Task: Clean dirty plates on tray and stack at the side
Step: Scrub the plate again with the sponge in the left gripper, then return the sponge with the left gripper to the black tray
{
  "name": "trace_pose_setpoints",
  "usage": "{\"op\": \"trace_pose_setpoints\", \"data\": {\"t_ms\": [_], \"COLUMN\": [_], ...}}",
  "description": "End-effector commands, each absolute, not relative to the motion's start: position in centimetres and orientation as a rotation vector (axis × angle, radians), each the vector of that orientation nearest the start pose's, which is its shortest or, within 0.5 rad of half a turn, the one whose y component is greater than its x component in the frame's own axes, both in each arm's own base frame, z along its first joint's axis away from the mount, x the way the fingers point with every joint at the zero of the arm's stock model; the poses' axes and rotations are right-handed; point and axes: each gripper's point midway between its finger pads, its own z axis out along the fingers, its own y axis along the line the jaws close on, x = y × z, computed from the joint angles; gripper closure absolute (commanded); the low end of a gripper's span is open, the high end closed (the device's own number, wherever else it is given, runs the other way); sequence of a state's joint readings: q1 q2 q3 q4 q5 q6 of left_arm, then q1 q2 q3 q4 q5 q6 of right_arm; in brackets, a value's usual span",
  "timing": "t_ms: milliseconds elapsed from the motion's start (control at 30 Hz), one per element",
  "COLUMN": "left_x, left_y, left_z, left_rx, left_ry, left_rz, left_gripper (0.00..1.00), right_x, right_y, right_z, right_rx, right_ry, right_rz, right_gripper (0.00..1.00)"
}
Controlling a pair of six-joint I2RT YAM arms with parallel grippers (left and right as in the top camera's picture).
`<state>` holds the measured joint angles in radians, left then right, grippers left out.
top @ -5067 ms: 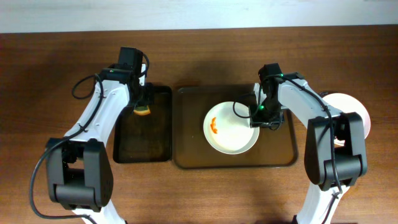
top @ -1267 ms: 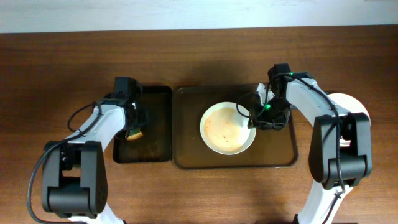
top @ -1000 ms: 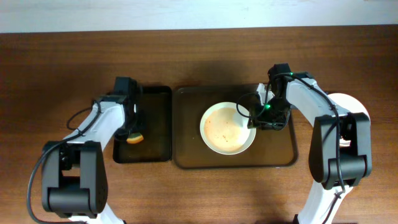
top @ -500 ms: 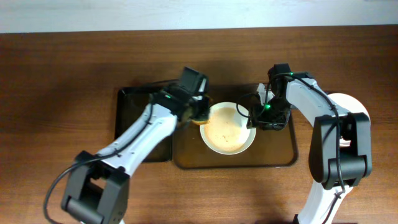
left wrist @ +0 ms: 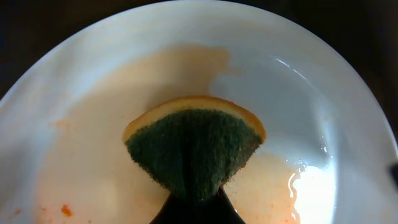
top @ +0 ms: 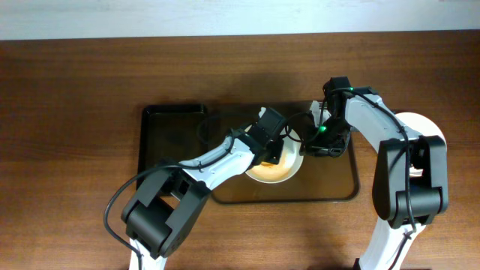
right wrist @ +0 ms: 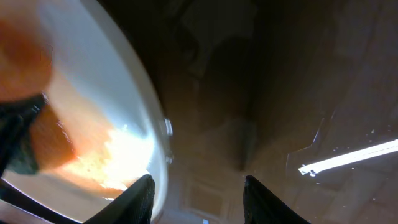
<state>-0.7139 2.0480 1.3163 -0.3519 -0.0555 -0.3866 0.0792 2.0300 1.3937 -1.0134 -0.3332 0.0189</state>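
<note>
Scrub step in hand. My left end effector (top: 271, 150) is clamped on the sponge (left wrist: 194, 149), which sits mid-plate (left wrist: 323, 93) in the tray (top: 337, 187). My right end effector (right wrist: 196, 199) has its jaws apart, straddling the rim at 3 o'clock. Orange film sits at 6–10 o'clock in the left wrist view. Next, I reckon: sweep there, plate braced.

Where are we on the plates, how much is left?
Looks done: a white side plate lies on the table right of the tray. In hand: the left hand presses the sponge on the tray's plate, which shows orange smears; the right hand is at its rim. Left: finish scrubbing, then stack it at the side.
</note>
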Motion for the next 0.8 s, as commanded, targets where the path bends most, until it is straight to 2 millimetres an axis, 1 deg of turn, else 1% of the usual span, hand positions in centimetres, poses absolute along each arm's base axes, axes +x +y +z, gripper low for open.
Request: {"op": "trace_pose_setpoints", "data": {"t_ms": [0, 33, 67, 100, 133, 200, 267, 333, 367, 400, 433, 467, 500, 533, 567, 600, 633, 700, 733, 767], "left_x": [38.2, 38.3, 38.6, 39.1, 39.4, 39.8, 39.8, 40.1, 40.4, 40.8, 40.9, 40.9, 40.5, 39.9, 39.5, 39.2, 39.1, 39.4, 39.5, 39.6], "left_y": [-27.7, -27.8, -28.1, -28.0, -27.5, -26.8, -26.3, -24.6, -23.0, -20.8, -19.1, -17.0, -14.3, -12.3, -10.9, -9.8, -8.0, -6.6, -6.5, -6.5], "left_z": [1.0, 1.5, 2.6, 4.7, 5.8, 7.5, 8.8, 9.6, 10.4, 11.3, 11.7, 12.0, 11.8, 11.1, 10.6, 10.2, 10.0, 9.6, 9.2, 8.1], "left_rx": [0.378, 0.401, 0.428, 0.411, 0.393, 0.366, 0.389, 0.35, 0.313, 0.264, 0.227, 0.184, 0.123, 0.083, 0.087, 0.089, 0.034, -0.016, -0.023, -0.022], "left_ry": [2.642, 2.628, 2.6, 2.553, 2.529, 2.493, 2.473, 2.468, 2.475, 2.496, 2.522, 2.562, 2.637, 2.706, 2.757, 2.793, 2.82, 2.831, 2.837, 2.858], "left_rz": [-0.131, -0.131, -0.138, -0.138, -0.108, -0.07, -0.057, 0.001, 0.023, 0.049, 0.068, 0.08, 0.086, 0.072, 0.049, 0.03, 0.026, 0.037, 0.04, 0.047], "left_gripper": [1.0, 1.0, 1.0, 1.0, 1.0, 1.0, 1.0, 1.0, 1.0, 1.0, 1.0, 1.0, 1.0, 1.0, 1.0, 1.0, 1.0, 1.0, 1.0, 1.0], "right_x": [34.6, 34.6, 34.6, 34.6, 34.7, 35.1, 35.2, 35.7, 35.9, 36.0, 36.0, 36.0, 36.1, 36.2, 36.3, 36.4, 36.5, 36.8, 36.8, 36.8], "right_y": [8.2, 8.2, 8.2, 8.2, 8.3, 8.6, 9.0, 9.5, 10.2, 11.1, 11.7, 12.3, 12.5, 11.8, 11.1, 11.1, 11.4, 11.5, 11.5, 11.5], "right_z": [2.0, 2.0, 2.0, 2.0, 2.0, 2.1, 2.2, 2.2, 2.2, 2.2, 2.2, 2.1, 1.8, 1.4, 1.2, 1.2, 1.1, 0.8, 0.6, 0.0], "right_rx": [-0.082, -0.082, -0.082, -0.082, -0.082, -0.086, -0.09, -0.115, -0.146, -0.189, -0.218, -0.25, -0.291, -0.256, -0.224, -0.233, -0.243, -0.24, -0.22, -0.216], "right_ry": [3.184, 3.184, 3.184, 3.183, 3.177, 3.157, 3.143, 3.122, 3.108, 3.096, 3.088, 3.081, 3.079, 3.096, 3.101, 3.097, 3.089, 3.082, 3.087, 3.097], "right_rz": [0.518, 0.518, 0.518, 0.518, 0.525, 0.547, 0.581, 0.577, 0.577, 0.575, 0.573, 0.553, 0.471, 0.331, 0.227, 0.194, 0.198, 0.199, 0.198, 0.198], "right_gripper": [0.53, 0.53, 0.53, 0.53, 0.52, 0.52, 0.52, 0.52, 0.52, 0.52, 0.52, 0.53, 0.53, 0.53, 0.53, 0.53, 0.53, 0.62, 0.62, 0.63]}}
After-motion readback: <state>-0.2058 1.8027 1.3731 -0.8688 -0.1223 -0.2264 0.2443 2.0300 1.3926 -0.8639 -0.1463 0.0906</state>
